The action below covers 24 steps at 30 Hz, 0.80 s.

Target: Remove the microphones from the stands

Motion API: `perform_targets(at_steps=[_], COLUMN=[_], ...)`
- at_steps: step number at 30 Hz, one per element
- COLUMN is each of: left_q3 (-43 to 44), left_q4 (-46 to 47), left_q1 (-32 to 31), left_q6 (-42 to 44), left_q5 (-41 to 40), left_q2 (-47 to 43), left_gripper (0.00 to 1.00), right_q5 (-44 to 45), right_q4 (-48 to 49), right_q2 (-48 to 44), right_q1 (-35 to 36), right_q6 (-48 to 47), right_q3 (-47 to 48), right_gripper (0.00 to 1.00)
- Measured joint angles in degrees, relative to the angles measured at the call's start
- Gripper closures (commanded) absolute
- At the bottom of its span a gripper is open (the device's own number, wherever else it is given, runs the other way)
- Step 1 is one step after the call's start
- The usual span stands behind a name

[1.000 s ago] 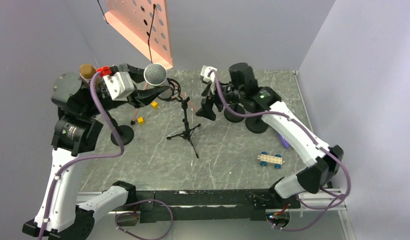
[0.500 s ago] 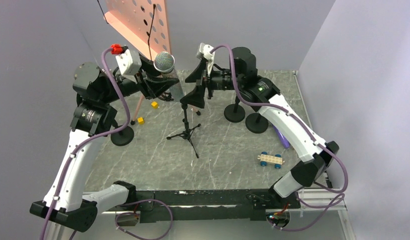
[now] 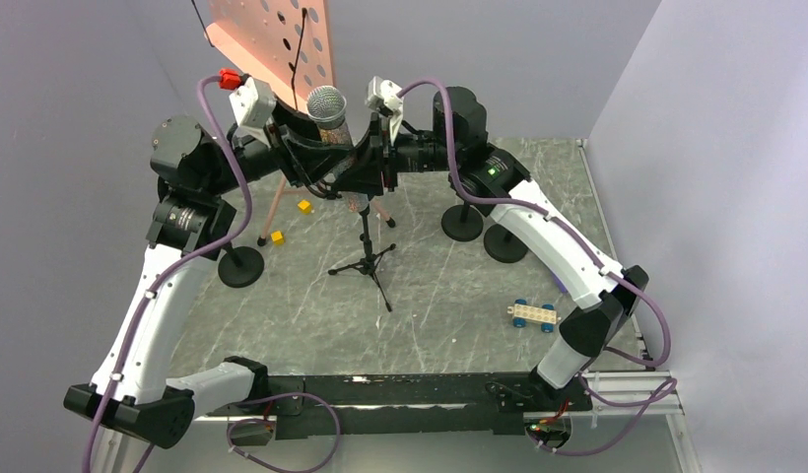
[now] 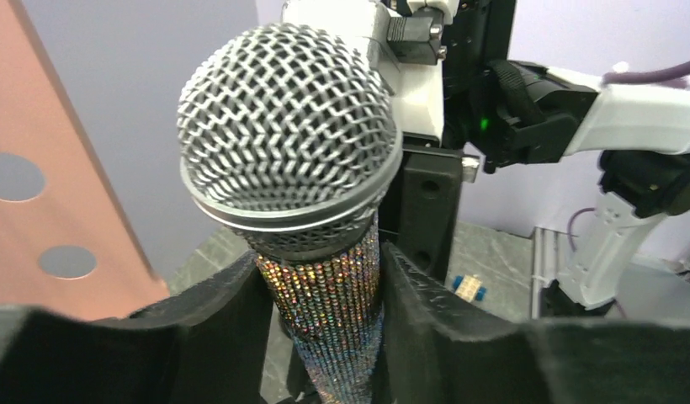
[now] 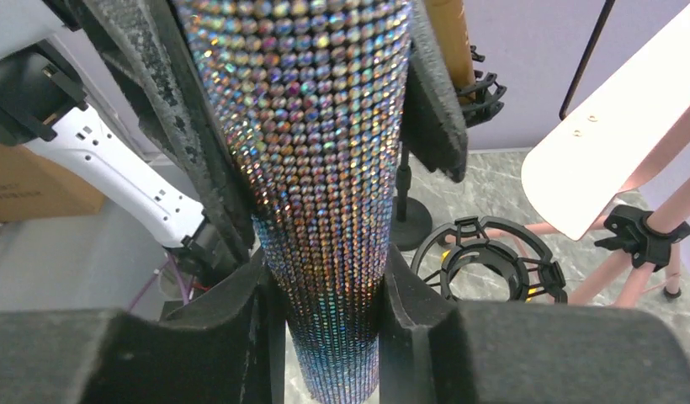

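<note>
The microphone (image 3: 325,101) has a silver mesh head and a sequinned body (image 5: 312,168). It stands upright in the air above the small black tripod stand (image 3: 366,251). My left gripper (image 4: 325,282) is opening around the body just under the head (image 4: 291,143). My right gripper (image 5: 325,290) comes in from the right (image 3: 377,163) and is shut on the lower body, its pads pressed to both sides. The stand's black ring mount (image 5: 489,265) is empty, below and beside the microphone's tail.
A pink perforated board (image 3: 272,39) on a pink tripod stands at the back left. Black round stand bases sit at the left (image 3: 240,266) and right (image 3: 462,225). Two yellow blocks (image 3: 303,206) and a brick car (image 3: 534,314) lie on the table.
My left arm has turned the microphone upright. My right gripper has moved left and closed on its lower body.
</note>
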Motion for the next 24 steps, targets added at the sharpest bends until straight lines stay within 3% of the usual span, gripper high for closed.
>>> perform_targets(at_steps=[1,3,11,14,18,24], left_q3=[0.0,0.0,0.0,0.0,0.0,0.1], left_q4=[0.0,0.4,0.1,-0.4,-0.9,-2.7], left_q1=[0.1,0.1,0.0,0.0,0.1,0.2], left_q6=[-0.5,0.7,6.3,8.0,9.2,12.7], left_q5=[-0.3,-0.8,-1.2,-1.1,-0.7,-0.2], left_q2=[-0.1,-0.3,-3.6,-5.0,-5.9,-5.8], left_gripper=[0.25,0.19,0.18,0.18,0.18,0.18], right_q5=[-0.1,1.0,7.6,11.6,14.8,20.6], right_q4=[0.0,-0.5,-11.4,-14.1,-16.4,-24.8], right_q2=[-0.1,-0.8,-10.3,-15.5,-22.9,-20.8], right_q1=[0.0,-0.2,-10.4,-17.0,-31.6,-51.4], right_q6=[-0.3,0.3,-3.4,-5.2,-6.3,-15.1], right_q3=[0.0,-0.5,-5.1,-6.0,-9.4,-11.5], right_gripper=[0.99,1.00,1.00,1.00,1.00,1.00])
